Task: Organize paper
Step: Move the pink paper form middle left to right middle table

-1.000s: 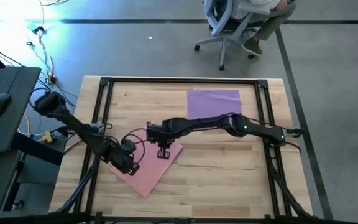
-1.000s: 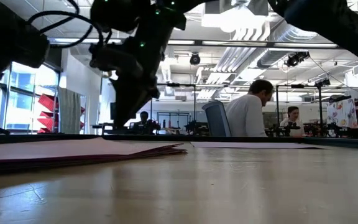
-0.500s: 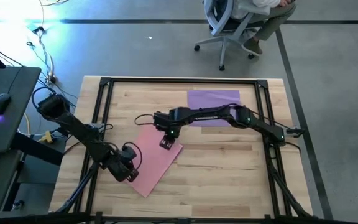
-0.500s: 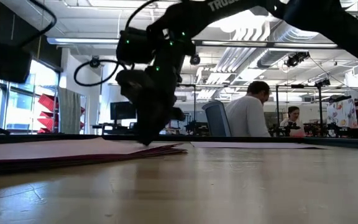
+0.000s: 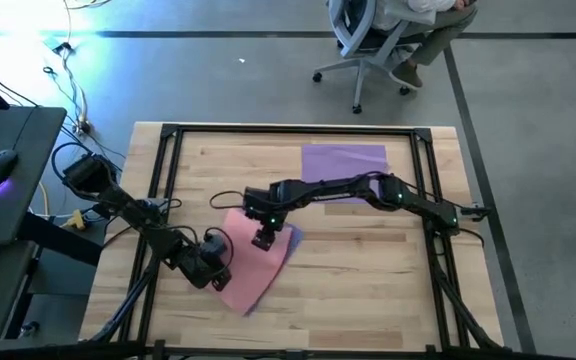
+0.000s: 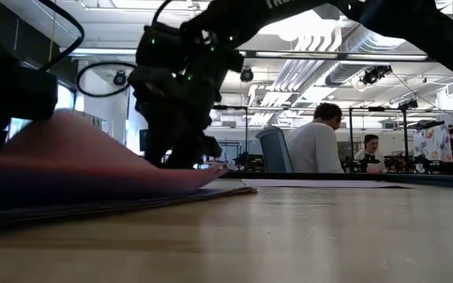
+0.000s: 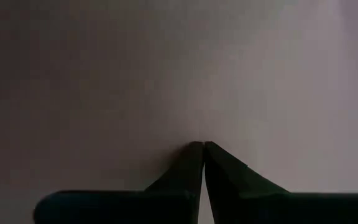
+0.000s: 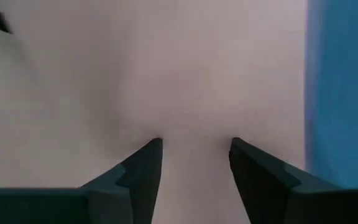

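A pink sheet of paper (image 5: 253, 265) tops a skewed stack left of the table's middle and bulges upward (image 6: 77, 149). A blue sheet (image 5: 291, 240) peeks out under its right edge (image 8: 344, 93). Purple sheets (image 5: 343, 165) lie flat at the far right. My left gripper (image 5: 218, 272) is shut, with its tips down on the pink sheet's near left part. My right gripper (image 5: 263, 238) stands open, with both tips down on the pink sheet near its far right corner. My left gripper presses its shut fingertips (image 7: 202, 148) down on the pink sheet's surface (image 7: 197, 112), slanting steeply from above. The sheet lies on the stack there. My right gripper sets both open fingertips (image 8: 151, 149) on the pink sheet (image 8: 194, 118), slanting down from above. No paper is pinched between them.
A black frame (image 5: 288, 130) runs around the table top. Bare wood (image 5: 368, 280) lies near and right of the stack. Beyond the table a person sits in an office chair (image 5: 368, 40); others sit in the room behind (image 6: 313, 145).
My right gripper has opened, turned and sunk onto the pink sheet. My left gripper has come down and edged toward the right. The pink sheet has buckled upward between them and shifted, baring a blue strip at its right edge.
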You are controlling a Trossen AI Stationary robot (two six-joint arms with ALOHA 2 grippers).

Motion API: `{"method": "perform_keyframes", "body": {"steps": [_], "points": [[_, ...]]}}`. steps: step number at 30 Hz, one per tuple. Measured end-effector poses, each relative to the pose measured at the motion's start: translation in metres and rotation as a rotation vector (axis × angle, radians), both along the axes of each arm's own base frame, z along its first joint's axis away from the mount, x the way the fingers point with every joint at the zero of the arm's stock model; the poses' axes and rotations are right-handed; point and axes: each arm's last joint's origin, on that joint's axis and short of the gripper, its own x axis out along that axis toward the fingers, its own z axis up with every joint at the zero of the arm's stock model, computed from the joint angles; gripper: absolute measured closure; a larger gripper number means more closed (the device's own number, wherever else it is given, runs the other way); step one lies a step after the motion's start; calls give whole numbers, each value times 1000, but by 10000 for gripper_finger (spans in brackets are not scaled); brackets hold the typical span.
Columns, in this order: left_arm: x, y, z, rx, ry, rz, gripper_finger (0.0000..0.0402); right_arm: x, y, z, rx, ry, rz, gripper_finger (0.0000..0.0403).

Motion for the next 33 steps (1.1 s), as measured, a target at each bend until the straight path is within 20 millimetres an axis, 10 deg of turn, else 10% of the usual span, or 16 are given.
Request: {"method": "perform_keyframes", "body": {"steps": [10, 22, 33], "points": [[4, 7, -1, 32, -17, 50, 401, 3, 22, 4, -71, -59, 106, 271], [4, 7, -1, 29, -8, 21, 401, -30, 11, -6, -298, 270, 158, 135], [5, 8, -1, 40, -8, -3, 401, -27, -3, -27, -248, 246, -38, 169]]}}
